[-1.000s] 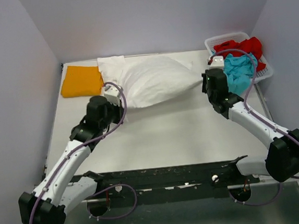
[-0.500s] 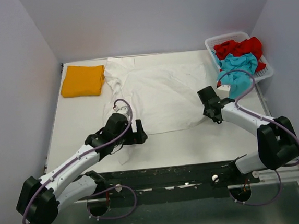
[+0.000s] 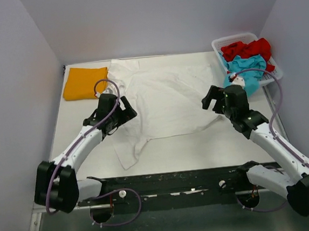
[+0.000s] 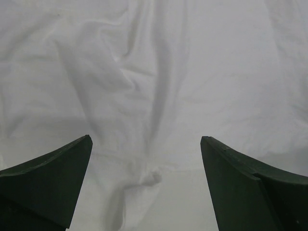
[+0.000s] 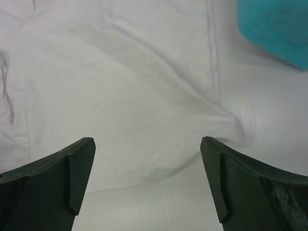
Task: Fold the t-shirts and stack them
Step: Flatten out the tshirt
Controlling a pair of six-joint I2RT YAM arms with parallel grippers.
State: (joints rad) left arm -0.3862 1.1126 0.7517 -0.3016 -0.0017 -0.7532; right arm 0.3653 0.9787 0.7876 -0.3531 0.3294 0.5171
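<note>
A flat white matte table top (image 3: pixel 201 149) lies under both grippers and runs out to plain, pale lilac-grey walls. The back wall (image 3: pixel 157 18) rises beyond the left gripper (image 3: pixel 126 113) and the right gripper (image 3: pixel 211 101). One side wall (image 3: pixel 13 106) stands outward of the left gripper, and the other side wall (image 3: pixel 298 27) stands outward of the right gripper. Beyond the right gripper, in the far corner by that wall, sits a white plastic lattice basket (image 3: pixel 233 36). Behind both grippers a black metal rail (image 3: pixel 176 178) edges the table, with a dull grey surface (image 3: pixel 180 226) below it. The light is soft and even, and the shadows are faint.
</note>
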